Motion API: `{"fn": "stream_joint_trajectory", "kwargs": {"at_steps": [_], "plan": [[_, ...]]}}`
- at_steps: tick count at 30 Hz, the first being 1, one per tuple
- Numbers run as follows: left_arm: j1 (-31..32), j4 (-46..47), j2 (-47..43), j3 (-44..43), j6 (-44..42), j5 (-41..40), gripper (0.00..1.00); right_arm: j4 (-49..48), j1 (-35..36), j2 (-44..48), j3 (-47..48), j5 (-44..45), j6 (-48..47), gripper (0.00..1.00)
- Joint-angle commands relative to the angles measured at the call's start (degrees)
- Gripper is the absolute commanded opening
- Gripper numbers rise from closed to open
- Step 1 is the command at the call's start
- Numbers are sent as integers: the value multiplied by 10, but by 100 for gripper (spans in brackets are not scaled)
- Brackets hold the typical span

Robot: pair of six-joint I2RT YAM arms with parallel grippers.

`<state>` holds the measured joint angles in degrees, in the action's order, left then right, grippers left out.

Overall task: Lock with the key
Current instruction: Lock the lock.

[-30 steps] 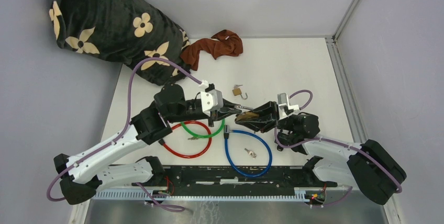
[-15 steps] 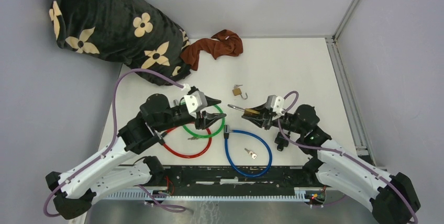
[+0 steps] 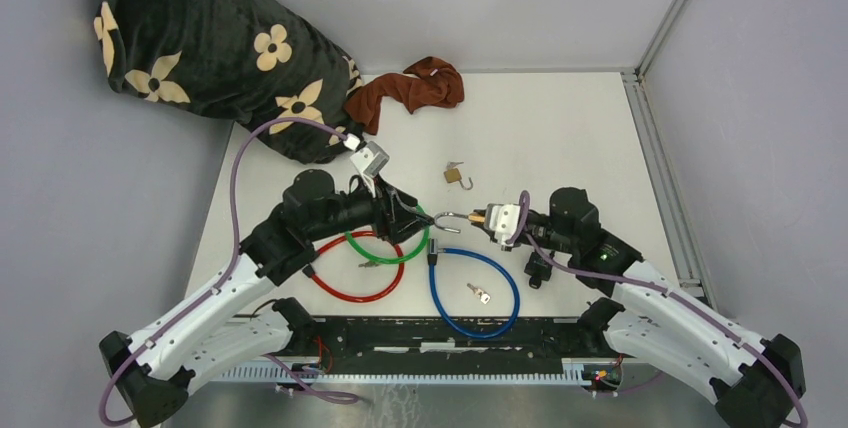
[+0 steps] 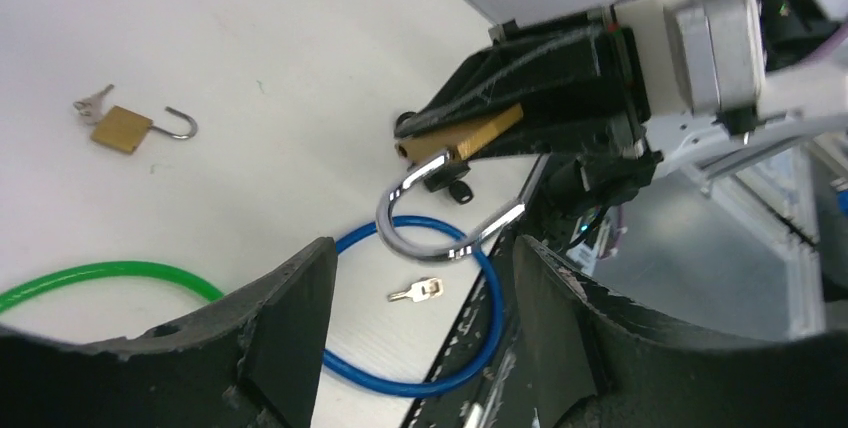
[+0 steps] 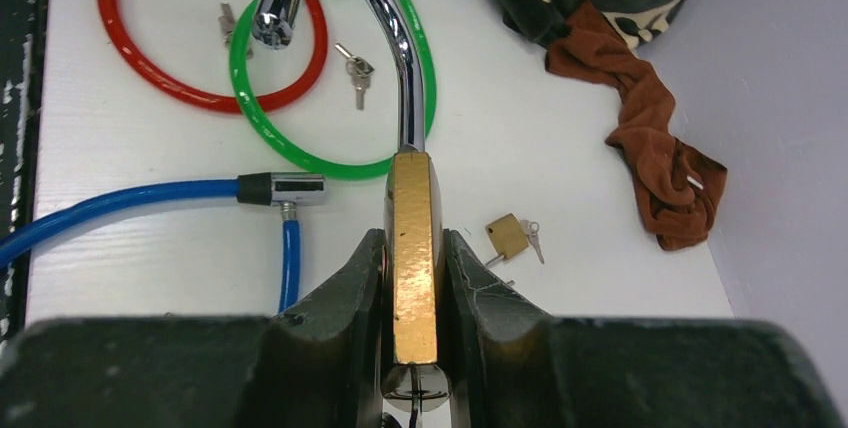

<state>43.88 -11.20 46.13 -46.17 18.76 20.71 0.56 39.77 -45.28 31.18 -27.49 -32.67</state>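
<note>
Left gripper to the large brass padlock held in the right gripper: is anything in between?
Nothing visible. The left gripper stands open, facing the large brass padlock and its open chrome shackle across clear air. The blue cable lock and loose silver key lie on the table below.

Bare counter (image 3: 570,128) stretched far right. A black blanket (image 3: 200,38) and brown cloth (image 3: 410,88) blocked the far-left corner. The red loop (image 3: 345,293), green loop (image 3: 385,260) and blue loop (image 3: 440,298) crowded the near middle. Between the left tool (image 3: 408,216) and right tool (image 3: 490,218), the large padlock (image 5: 412,248) filled the narrow gap.
</note>
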Motion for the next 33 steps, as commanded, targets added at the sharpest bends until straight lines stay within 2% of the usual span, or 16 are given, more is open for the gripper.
{"fn": "stream_joint_trajectory", "kwargs": {"at_steps": [1, 2, 6, 13, 16, 18, 20, 21, 25, 26, 29, 33], "plan": [[-10, 67, 17, 17, 138, 28, 72, -21, 28, 10, 44, -22, -71, 0], [-12, 79, 20, 25, 149, 27, 73, -21, 33, 9, 45, -20, -72, 0], [-11, 171, 42, 74, 173, 106, 77, -43, 43, -3, 53, -5, -64, 0], [-11, 186, 57, 119, 181, 111, 77, -76, 48, -13, 60, -43, -58, 0], [-11, 195, 58, 121, 167, 118, 65, -81, 49, -18, 64, -58, -53, 0], [-10, 200, 57, 128, 156, 136, 63, -83, 49, -23, 71, -68, -39, 0], [-10, 201, 54, 133, 144, 136, 56, -80, 50, -28, 79, -83, -28, 0], [-10, 203, 51, 133, 135, 133, 49, -76, 49, -32, 83, -98, -23, 0], [-10, 209, 30, 121, 56, 142, 6, -8, 49, -60, 130, -147, 9, 0], [-10, 198, 22, 115, 25, 140, 3, 20, 48, -67, 140, -157, 19, 0], [-9, 145, -10, 98, -73, 126, 2, 50, 45, -73, 151, -190, 43, 0], [-10, 131, -50, 92, -165, 84, 2, 31, 32, -63, 136, -261, 95, 0]]}}
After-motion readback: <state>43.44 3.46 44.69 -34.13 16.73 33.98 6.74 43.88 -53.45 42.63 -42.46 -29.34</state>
